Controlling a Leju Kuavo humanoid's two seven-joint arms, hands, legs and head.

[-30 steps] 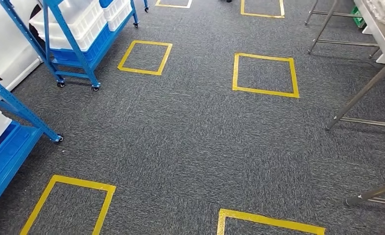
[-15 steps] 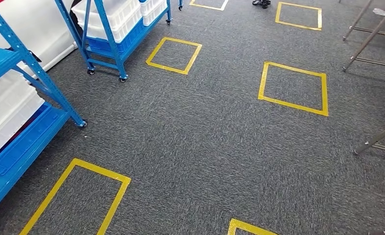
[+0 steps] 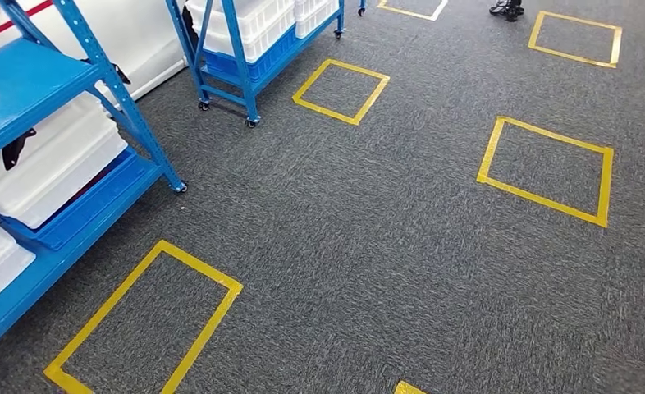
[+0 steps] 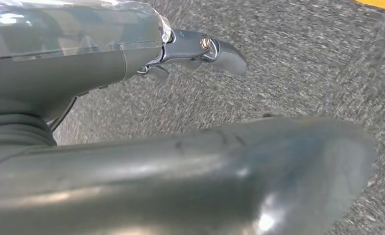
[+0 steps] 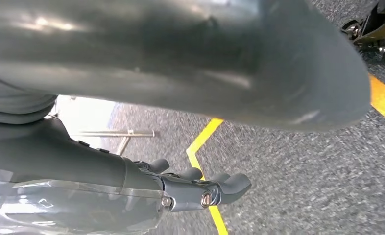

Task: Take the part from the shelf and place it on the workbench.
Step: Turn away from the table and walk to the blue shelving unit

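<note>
**Swinging toward the shelf**

Panning left: blue shelf (image 3: 52, 156) with white bins (image 3: 52, 168) now looming larger than a second ago. Part itself impossible to pick out yet. Left robot hand (image 4: 200, 49) and right robot hand (image 5: 200, 188) hanging loose, holding nothing.

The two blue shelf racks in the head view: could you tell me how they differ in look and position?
The near rack runs off the picture's left edge, with a bare blue upper shelf above white bins; the far rack stands further back, with white bins on its shelf. The far rack's feet show small wheels; the near rack's visible foot is unclear. Both are blue-framed and hold white bins.
</note>
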